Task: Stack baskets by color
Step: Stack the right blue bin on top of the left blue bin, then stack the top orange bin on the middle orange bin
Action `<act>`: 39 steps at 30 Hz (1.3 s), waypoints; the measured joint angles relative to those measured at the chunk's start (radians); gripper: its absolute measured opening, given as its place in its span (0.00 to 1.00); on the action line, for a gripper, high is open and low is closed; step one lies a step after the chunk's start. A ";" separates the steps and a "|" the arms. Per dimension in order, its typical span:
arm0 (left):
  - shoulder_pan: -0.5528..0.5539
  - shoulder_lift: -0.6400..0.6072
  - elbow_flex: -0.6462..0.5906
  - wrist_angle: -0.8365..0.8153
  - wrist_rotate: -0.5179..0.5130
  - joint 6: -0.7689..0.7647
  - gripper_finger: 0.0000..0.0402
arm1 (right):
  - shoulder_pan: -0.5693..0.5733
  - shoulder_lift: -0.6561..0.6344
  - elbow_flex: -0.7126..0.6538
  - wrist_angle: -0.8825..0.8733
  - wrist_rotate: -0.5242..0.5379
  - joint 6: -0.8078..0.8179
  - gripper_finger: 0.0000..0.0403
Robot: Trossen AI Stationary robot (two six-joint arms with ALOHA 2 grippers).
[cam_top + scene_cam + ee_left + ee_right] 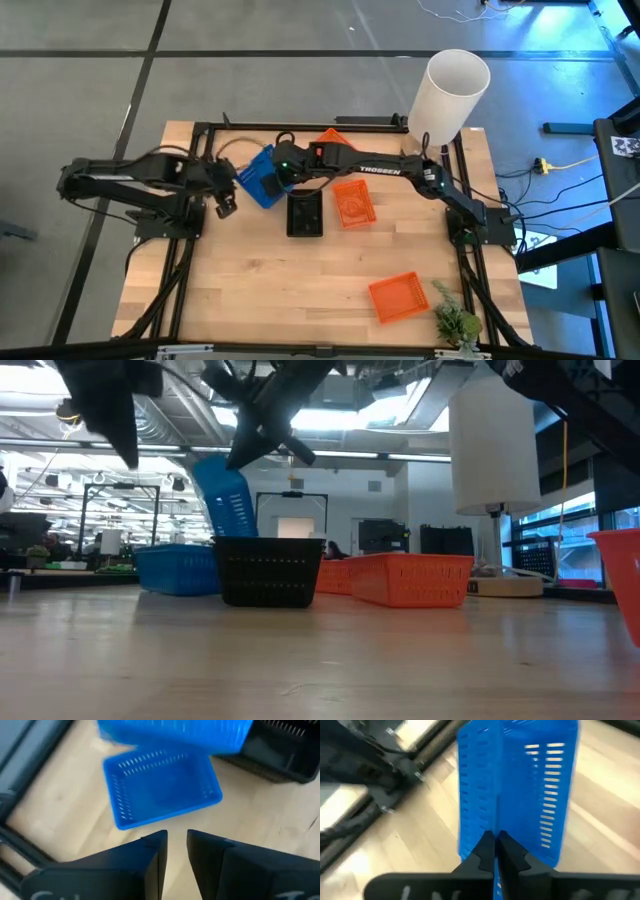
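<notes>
My right gripper [495, 847] is shut on a blue basket [225, 500], which hangs steeply tilted over a second blue basket [160, 787] resting flat on the table. Beside them stands a black basket [305, 212], then an orange basket [353, 203]. Another orange basket [398, 297] lies near the front right, and a third [330, 140] shows behind the right arm. My left gripper [176, 845] hovers at the near left of the blue baskets, open by a narrow gap, with nothing between its fingers. My right gripper pinches the upper rim of one wall [496, 827] of the blue basket between its two fingers. The fingers slant down from the table's right. The basket hangs below them nearly on end; the black basket hides its lower end in the low view.
A tall white cylinder [455, 90] stands at the table's far right corner and a small green plant [455, 322] at the near right corner. A dark frame [190, 250] runs along the table's edges. Bare wood lies across the near middle.
</notes>
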 joint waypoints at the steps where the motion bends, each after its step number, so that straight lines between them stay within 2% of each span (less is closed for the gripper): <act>1: 0.000 -0.008 0.023 -0.017 -0.009 0.009 0.16 | -0.001 0.005 0.000 -0.007 -0.001 0.001 0.00; 6: 0.000 -0.045 0.117 -0.071 -0.030 0.024 0.16 | -0.004 0.014 0.000 -0.003 -0.003 0.000 0.00; 10: 0.000 -0.074 0.156 -0.081 -0.032 0.024 0.16 | -0.010 0.014 0.000 0.002 -0.052 0.001 0.05; 14: 0.000 -0.106 0.160 -0.093 -0.031 0.024 0.16 | -0.016 0.014 0.000 0.006 -0.076 0.000 0.07; 18: 0.000 -0.126 0.160 -0.115 -0.031 0.024 0.16 | -0.016 0.021 0.000 0.039 -0.038 -0.003 0.08; 27: 0.000 -0.133 0.160 -0.129 -0.030 0.024 0.16 | -0.032 0.030 0.000 0.069 -0.035 0.020 0.08; 32: 0.000 -0.133 0.160 -0.178 -0.030 0.024 0.16 | -0.029 0.030 0.000 0.072 -0.035 -0.003 0.02; 39: 0.000 -0.133 0.160 -0.194 -0.038 0.024 0.16 | -0.030 0.030 0.006 0.073 -0.035 -0.027 0.01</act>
